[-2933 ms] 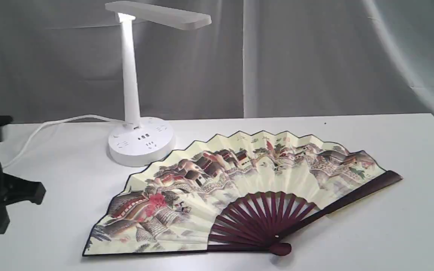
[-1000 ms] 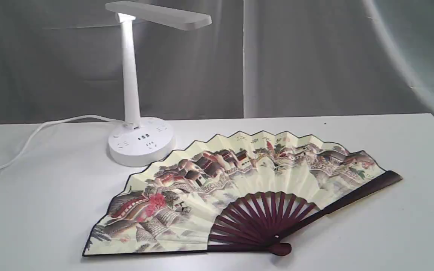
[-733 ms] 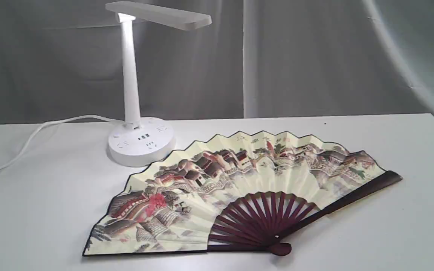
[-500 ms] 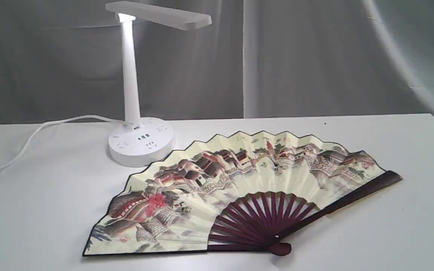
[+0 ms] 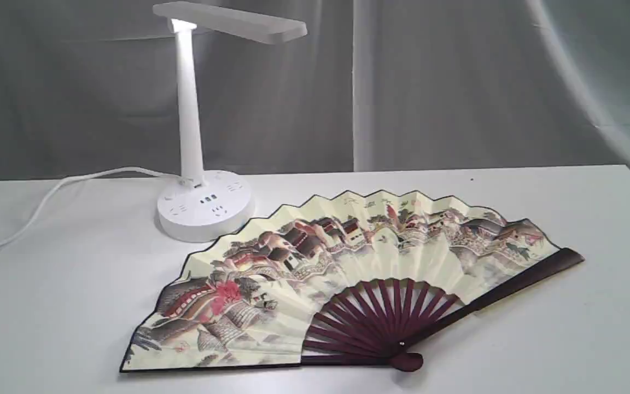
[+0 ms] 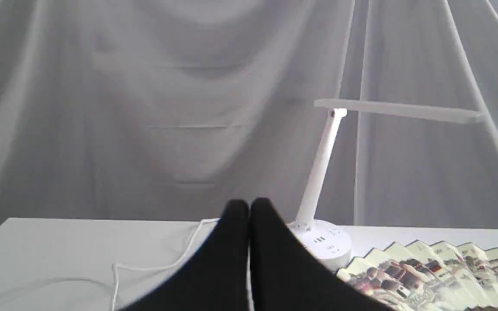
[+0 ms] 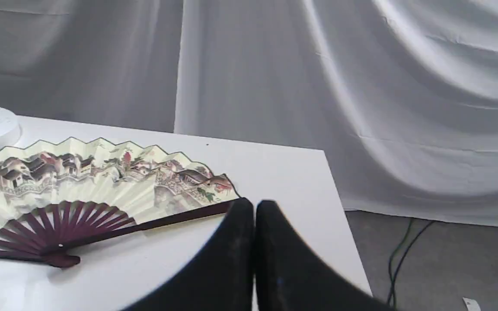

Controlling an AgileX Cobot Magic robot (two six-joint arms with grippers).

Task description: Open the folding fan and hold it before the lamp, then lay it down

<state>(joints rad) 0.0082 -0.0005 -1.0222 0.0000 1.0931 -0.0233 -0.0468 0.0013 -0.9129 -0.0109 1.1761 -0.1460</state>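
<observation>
The folding fan lies spread open and flat on the white table, painted side up, its maroon pivot toward the front. The white lamp stands behind the fan's left part, its bar head lit. No gripper shows in the exterior view. In the left wrist view my left gripper is shut with nothing in it, well back from the lamp and the fan. In the right wrist view my right gripper is shut and empty, well back from the fan and high above the table.
The lamp's white cord runs off the table's left side. Grey cloth hangs behind the table. The right wrist view shows the table's right edge, with floor and cables beyond it.
About three seconds ago both arms showed at the exterior view's left and right edges; they have drawn back out of it. The fan and lamp have not moved.
</observation>
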